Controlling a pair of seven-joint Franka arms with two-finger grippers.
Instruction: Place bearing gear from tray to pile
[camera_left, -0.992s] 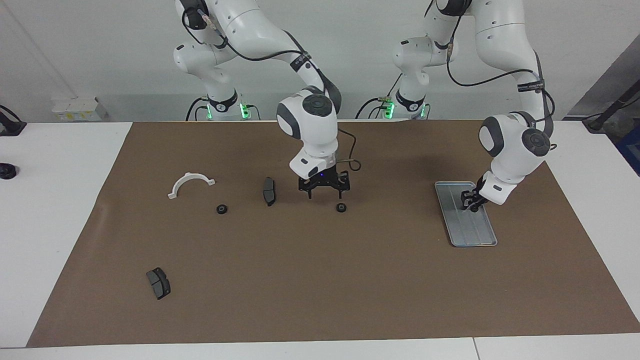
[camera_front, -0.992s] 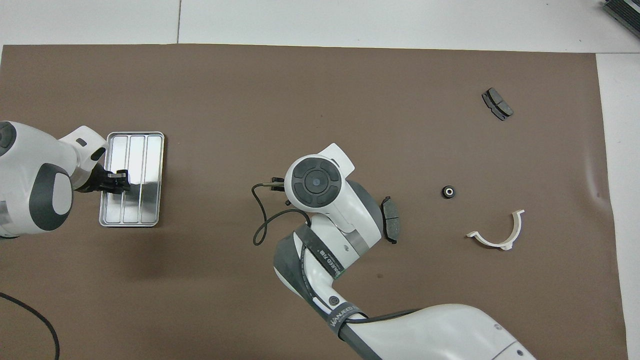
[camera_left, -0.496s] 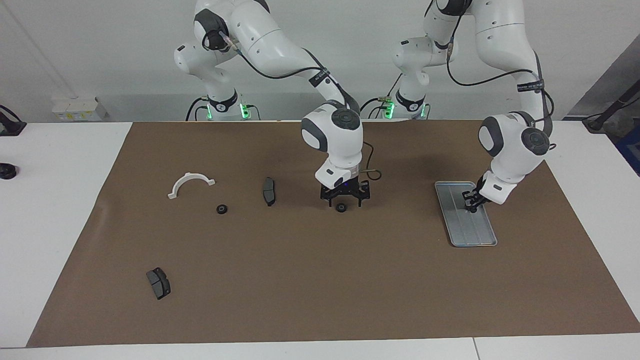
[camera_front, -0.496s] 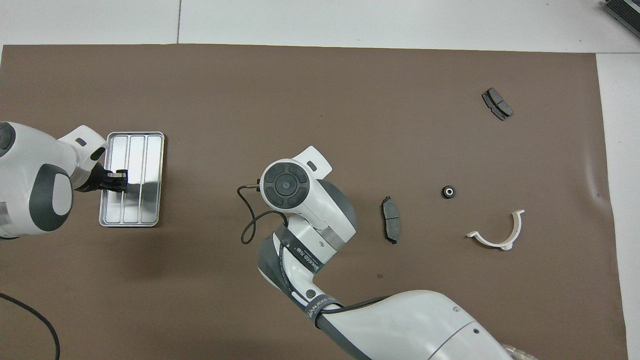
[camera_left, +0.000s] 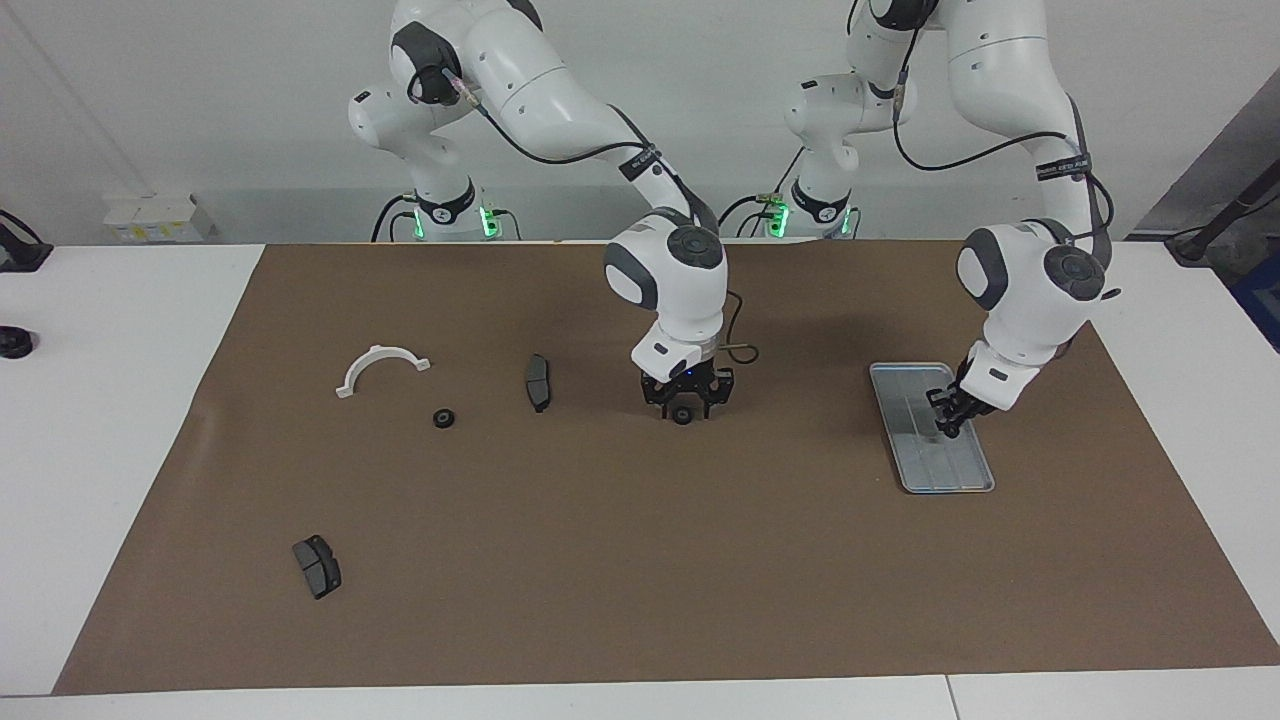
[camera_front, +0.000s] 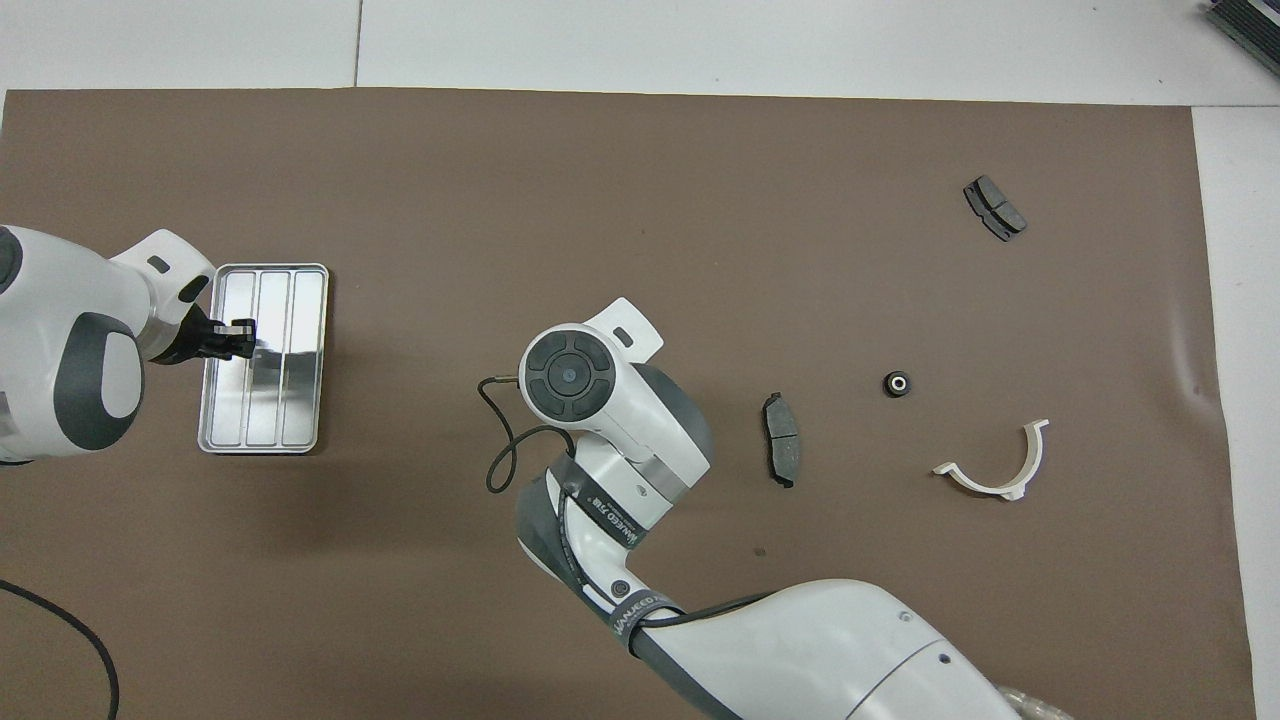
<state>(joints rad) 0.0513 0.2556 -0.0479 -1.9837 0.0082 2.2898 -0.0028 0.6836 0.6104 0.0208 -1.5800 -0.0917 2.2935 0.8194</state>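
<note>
My left pincer (camera_left: 946, 424) is low over the tray (camera_left: 915, 466) at my left arm's end of the counter (camera_left: 600, 560), pressed together, seemingly on a small dark bearing gear, though I can hardly make it out. My right pincer (camera_left: 684, 408) straddles another bearing gear (camera_left: 682, 416) mid-counter, fingers half spread around it. A third gear (camera_left: 442, 419) lies near the white bracket (camera_left: 381, 366) and a brake pad (camera_left: 537, 382).

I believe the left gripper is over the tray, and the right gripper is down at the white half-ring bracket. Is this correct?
Not quite. The right gripper is down at a small black bearing gear at the middle of the mat, not at the white half-ring bracket, which lies apart, toward the right arm's end of the table. The facing view shows it. The left gripper is indeed over the tray.
</note>
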